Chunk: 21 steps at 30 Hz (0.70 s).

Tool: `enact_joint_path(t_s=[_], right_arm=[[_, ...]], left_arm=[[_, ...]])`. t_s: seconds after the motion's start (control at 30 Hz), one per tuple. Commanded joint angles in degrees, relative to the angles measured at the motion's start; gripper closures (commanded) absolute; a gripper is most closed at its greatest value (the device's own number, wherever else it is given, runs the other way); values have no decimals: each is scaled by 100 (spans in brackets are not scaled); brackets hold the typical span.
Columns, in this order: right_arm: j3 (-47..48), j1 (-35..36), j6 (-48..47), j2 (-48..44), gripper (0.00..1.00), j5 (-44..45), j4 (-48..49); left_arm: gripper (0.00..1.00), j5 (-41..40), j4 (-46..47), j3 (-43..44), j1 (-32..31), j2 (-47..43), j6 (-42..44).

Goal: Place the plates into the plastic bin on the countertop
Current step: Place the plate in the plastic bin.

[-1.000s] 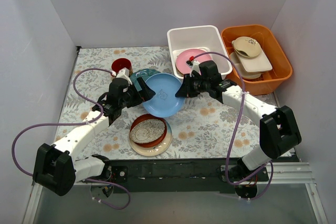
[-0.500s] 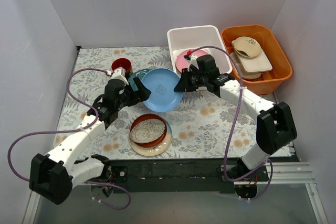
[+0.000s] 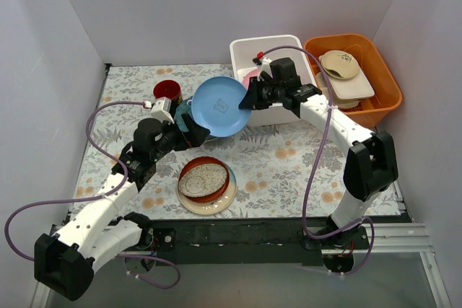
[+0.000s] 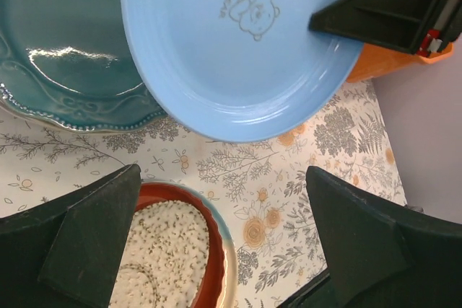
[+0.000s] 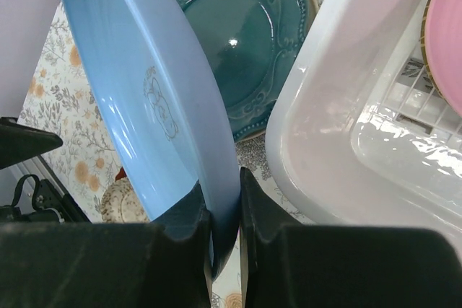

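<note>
The blue plate [image 3: 220,106] hangs tilted above the countertop [image 3: 289,164], just left of the bin [image 3: 242,48], with its hollow face and a faint bear print [image 4: 253,9] turned toward the left arm. The right gripper [image 3: 249,99] is clamped on the plate's right rim; in the right wrist view its two fingers [image 5: 253,210] pinch the edge between them. Inside the bin, a pink plate [image 3: 249,77] lies on the slotted floor, mostly hidden behind the right arm. Under the blue plate's left part, a teal plate [image 3: 184,110] with a beaded rim rests flat on the countertop, touching neither gripper. The left gripper [image 3: 191,130] hovers near the teal plate's near edge with its jaws spread wide and nothing between them. Nearer still, a red-brown plate [image 3: 204,180] holding a speckled dish [image 4: 159,250] sits on a cream plate [image 3: 216,205]. A dark-red cup [image 3: 167,91] stands at the far left of the teal plate. An orange tub [image 3: 382,99] with beige and white dishes [image 3: 343,70] stands just right of the bin.
</note>
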Motion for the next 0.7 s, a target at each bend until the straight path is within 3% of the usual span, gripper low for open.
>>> enact_joint_path(t_s=[0.0, 0.67], right_arm=[[598, -84, -81, 132, 99, 12, -82], [1846, -997, -37, 518, 99, -40, -556]], left_arm=[[2, 284, 146, -156, -17, -285, 254], [2, 512, 243, -227, -17, -312, 378]])
